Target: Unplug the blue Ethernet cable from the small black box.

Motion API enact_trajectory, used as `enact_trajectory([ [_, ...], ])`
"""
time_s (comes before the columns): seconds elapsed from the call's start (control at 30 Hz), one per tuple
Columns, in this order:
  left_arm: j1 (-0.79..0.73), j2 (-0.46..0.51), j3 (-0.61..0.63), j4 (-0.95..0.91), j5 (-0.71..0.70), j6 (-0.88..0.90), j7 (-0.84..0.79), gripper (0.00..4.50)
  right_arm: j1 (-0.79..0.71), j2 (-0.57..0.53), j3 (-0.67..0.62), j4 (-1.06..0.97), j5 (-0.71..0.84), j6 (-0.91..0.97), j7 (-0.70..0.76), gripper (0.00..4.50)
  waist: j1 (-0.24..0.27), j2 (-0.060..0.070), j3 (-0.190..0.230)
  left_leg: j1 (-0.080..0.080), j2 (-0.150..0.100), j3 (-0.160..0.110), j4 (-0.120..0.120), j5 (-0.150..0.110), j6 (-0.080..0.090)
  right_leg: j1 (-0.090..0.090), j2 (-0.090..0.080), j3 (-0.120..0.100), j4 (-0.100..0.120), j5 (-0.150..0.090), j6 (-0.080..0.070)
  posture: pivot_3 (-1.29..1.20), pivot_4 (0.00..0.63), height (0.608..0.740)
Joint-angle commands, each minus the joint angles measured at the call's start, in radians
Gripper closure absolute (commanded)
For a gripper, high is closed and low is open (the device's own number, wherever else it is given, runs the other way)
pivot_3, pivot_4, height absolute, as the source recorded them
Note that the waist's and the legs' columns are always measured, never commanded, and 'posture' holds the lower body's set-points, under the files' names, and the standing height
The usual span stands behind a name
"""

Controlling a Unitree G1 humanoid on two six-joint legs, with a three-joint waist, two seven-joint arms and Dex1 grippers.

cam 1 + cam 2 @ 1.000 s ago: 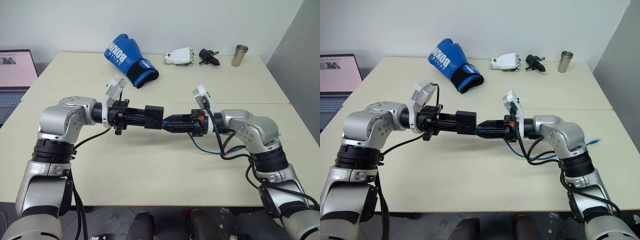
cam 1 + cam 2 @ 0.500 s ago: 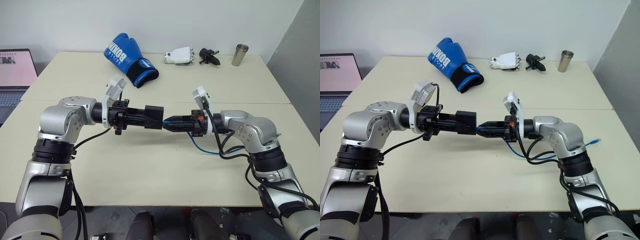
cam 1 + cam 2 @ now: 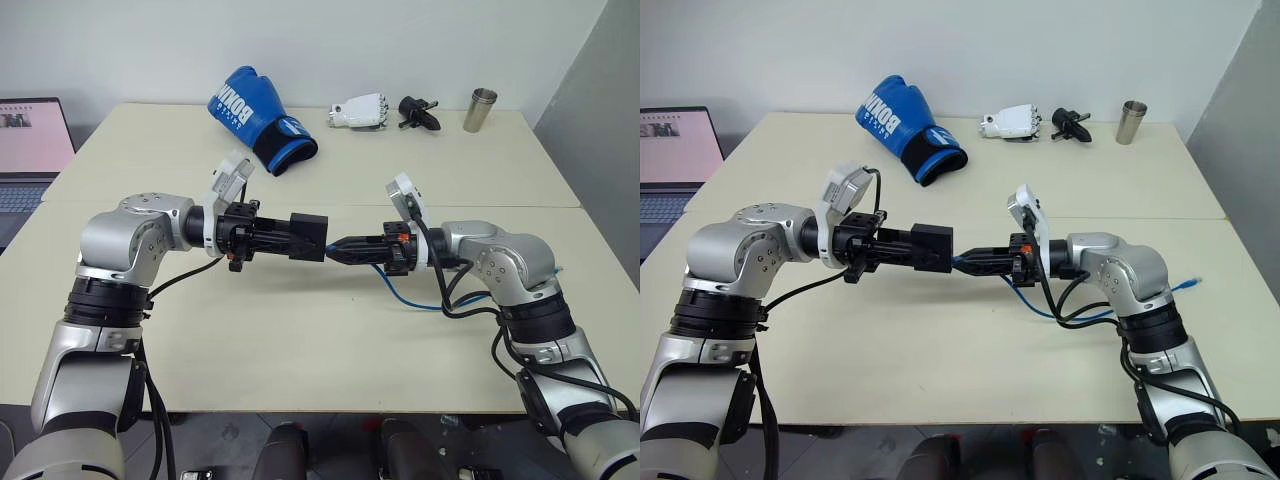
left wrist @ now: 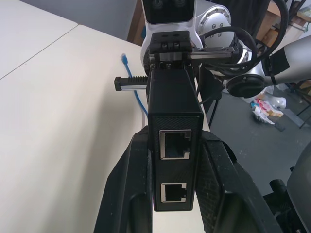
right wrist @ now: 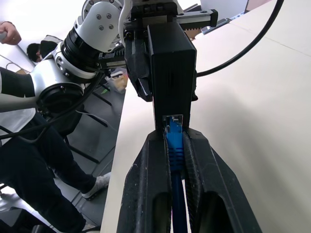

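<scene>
Two grippers are meeting above the table, one on the box and one on the cable plug.

The one thin bright blue Ethernet cable [image 5: 174,145] is sitting with its clear plug in a port of the one small matte-black plastic box [image 3: 308,236], which is hanging in mid-air over the cream table [image 3: 300,330]. The left gripper [image 4: 172,160] is clamping the box between its two black fingers, with two empty ports facing its wrist camera. The right gripper [image 5: 170,145] is pinching the cable right at the plug, fingers closed tight; the rest of the cord is trailing down to the tabletop. Farther back are lying one blue boxing glove [image 3: 255,118], one white robotic hand [image 3: 360,111], one black gadget [image 3: 417,112] and one steel cup [image 3: 479,110]. One laptop [image 3: 30,150] is sitting at the left edge before a plain white wall.
</scene>
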Motion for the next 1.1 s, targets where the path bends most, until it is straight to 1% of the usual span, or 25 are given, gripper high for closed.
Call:
enact_trajectory([
  [0.03, 0.003, 0.052, 0.029, -0.034, -0.003, -0.007, -0.019, 3.71, 0.009, -0.053, -0.021, -0.02, 0.005, 0.011, 0.03, 4.43, 0.0, 0.0, 0.0, 0.0, 0.0, 0.0, 0.0, 0.0, 0.0, 0.0, 0.0, 0.0, 0.0, 0.0, 0.0, 0.0, 0.15, 0.74],
  [0.17, 0.005, 0.092, 0.053, -0.003, 0.008, -0.026, -0.012, 3.71, 0.053, -0.127, -0.03, -0.002, -0.015, -0.001, 0.05, 4.45, 0.0, 0.0, 0.0, 0.0, 0.0, 0.0, 0.0, 0.0, 0.0, 0.0, 0.0, 0.0, 0.0, 0.0, 0.0, 0.0, 0.15, 0.74],
  [0.27, 0.008, 0.105, 0.065, 0.014, 0.015, -0.041, 0.004, 3.71, 0.066, -0.136, -0.054, 0.042, -0.045, -0.047, 0.011, 4.45, 0.0, 0.0, 0.0, 0.0, 0.0, 0.0, 0.0, 0.0, 0.0, 0.0, 0.0, 0.0, 0.0, 0.0, 0.0, 0.0, 0.15, 0.74],
  [0.33, 0.015, 0.1, 0.077, 0.019, 0.015, -0.04, 0.025, 3.71, 0.057, -0.107, -0.068, 0.113, -0.116, -0.142, -0.075, 4.45, 0.0, 0.0, 0.0, 0.0, 0.0, 0.0, 0.0, 0.0, 0.0, 0.0, 0.0, 0.0, 0.0, 0.0, 0.0, 0.0, 0.15, 0.74],
  [0.43, 0.041, 0.089, 0.081, 0.011, 0.022, -0.046, 0.055, 3.71, 0.016, -0.039, -0.094, 0.266, -0.25, -0.329, -0.265, 4.45, -0.005, 0.0, 0.0, 0.0, 0.0, 0.0, 0.0, 0.0, 0.0, 0.0, 0.0, 0.0, 0.001, 0.0, 0.0, 0.0, 0.15, 0.74],
  [0.5, 0.051, 0.075, 0.084, 0.014, 0.031, -0.06, 0.085, 3.71, -0.006, -0.015, -0.09, 0.348, -0.323, -0.425, -0.336, 4.45, -0.006, 0.0, 0.0, 0.0, 0.0, 0.001, 0.0, 0.0, 0.0, -0.001, 0.0, 0.001, 0.001, 0.0, 0.0, 0.0, 0.15, 0.74],
  [0.57, 0.054, 0.058, 0.09, 0.019, 0.038, -0.074, 0.118, 3.71, -0.02, 0.002, -0.081, 0.405, -0.377, -0.482, -0.384, 4.45, -0.005, 0.0, 0.0, -0.001, 0.0, 0.001, 0.0, 0.0, 0.0, -0.002, 0.0, 0.001, 0.002, 0.0, 0.0, 0.0, 0.15, 0.74],
  [0.63, 0.059, 0.04, 0.096, 0.02, 0.048, -0.092, 0.153, 3.71, -0.027, 0.015, -0.082, 0.439, -0.411, -0.519, -0.424, 3.75, -0.004, 0.0, 0.0, -0.003, 0.0, 0.0, 0.001, 0.0, 0.0, -0.004, 0.0, 0.0, 0.001, 0.0, 0.0, 0.0, 0.15, 0.74],
  [0.67, 0.061, 0.034, 0.098, 0.019, 0.051, -0.098, 0.164, 3.71, -0.029, 0.019, -0.084, 0.448, -0.418, -0.529, -0.428, 3.66, -0.003, 0.0, 0.0, -0.004, 0.0, 0.0, 0.001, 0.0, 0.0, -0.004, 0.0, 0.0, 0.001, 0.0, 0.0, 0.0, 0.15, 0.74],
  [0.7, 0.066, 0.026, 0.099, 0.018, 0.061, -0.116, 0.181, 3.71, -0.026, 0.022, -0.087, 0.437, -0.414, -0.526, -0.417, 3.34, -0.002, 0.0, 0.0, -0.005, 0.0, 0.0, 0.001, 0.0, 0.0, -0.004, 0.0, 0.0, 0.001, 0.0, 0.0, 0.0, 0.15, 0.74],
  [0.77, 0.08, 0.015, 0.099, 0.01, 0.076, -0.144, 0.206, 3.71, -0.018, 0.025, -0.095, 0.393, -0.397, -0.504, -0.398, 2.95, -0.001, 0.0, 0.0, -0.005, 0.0, 0.001, 0.001, 0.0, 0.0, -0.004, -0.001, 0.0, 0.0, 0.0, 0.0, 0.0, 0.15, 0.74],
  [0.83, 0.095, 0.001, 0.104, 0.005, 0.083, -0.162, 0.233, 3.71, -0.007, 0.021, -0.098, 0.334, -0.382, -0.482, -0.381, 2.34, -0.001, 0.0, 0.0, -0.005, 0.0, 0.001, 0.001, 0.0, 0.0, -0.004, -0.001, 0.0, 0.0, 0.0, 0.0, 0.0, 0.15, 0.74],
  [0.87, 0.1, -0.007, 0.107, 0.004, 0.087, -0.173, 0.248, 3.71, -0.002, 0.018, -0.099, 0.308, -0.374, -0.471, -0.373, 2.22, -0.001, 0.0, 0.0, -0.005, 0.0, 0.001, 0.001, 0.0, 0.0, -0.004, -0.001, 0.0, 0.0, 0.0, 0.0, 0.0, 0.15, 0.74],
  [0.9, 0.107, -0.017, 0.114, 0.003, 0.09, -0.182, 0.268, 3.71, 0.003, 0.015, -0.099, 0.283, -0.37, -0.462, -0.367, 1.94, 0.0, 0.0, 0.0, -0.005, 0.0, 0.001, 0.001, 0.0, 0.0, -0.004, -0.001, 0.0, 0.0, 0.0, 0.0, 0.0, 0.15, 0.74],
  [0.93, 0.113, -0.03, 0.123, 0.004, 0.099, -0.199, 0.299, 3.71, 0.01, 0.011, -0.098, 0.257, -0.367, -0.453, -0.36, 1.77, 0.0, 0.0, 0.0, -0.005, 0.0, 0.0, 0.001, 0.0, 0.0, -0.004, -0.001, 0.0, 0.0, 0.0, 0.0, 0.0, 0.15, 0.74],
  [1.0, 0.13, -0.062, 0.138, 0.026, 0.142, -0.274, 0.381, 3.71, 0.03, -0.007, -0.079, 0.175, -0.353, -0.45, -0.301, 1.33, 0.001, 0.0, 0.0, -0.005, 0.0, 0.0, 0.001, 0.0, 0.0, -0.004, -0.001, 0.0, 0.001, 0.0, 0.0, 0.0, 0.15, 0.74],
  [1.07, 0.138, -0.107, 0.167, 0.071, 0.194, -0.366, 0.504, 3.71, 0.051, -0.022, -0.057, 0.085, -0.329, -0.434, -0.24, 0.89, 0.002, 0.0, 0.0, -0.005, 0.0, 0.0, 0.002, 0.0, 0.0, -0.004, -0.001, 0.0, 0.001, 0.0, 0.0, 0.0, 0.15, 0.74],
  [1.1, 0.148, -0.127, 0.181, 0.095, 0.219, -0.412, 0.561, 3.71, 0.058, -0.029, -0.042, 0.044, -0.323, -0.424, -0.218, 0.74, 0.002, 0.0, 0.0, -0.005, 0.0, 0.0, 0.002, 0.0, 0.0, -0.004, -0.001, 0.0, 0.001, 0.0, 0.0, 0.0, 0.15, 0.74],
])
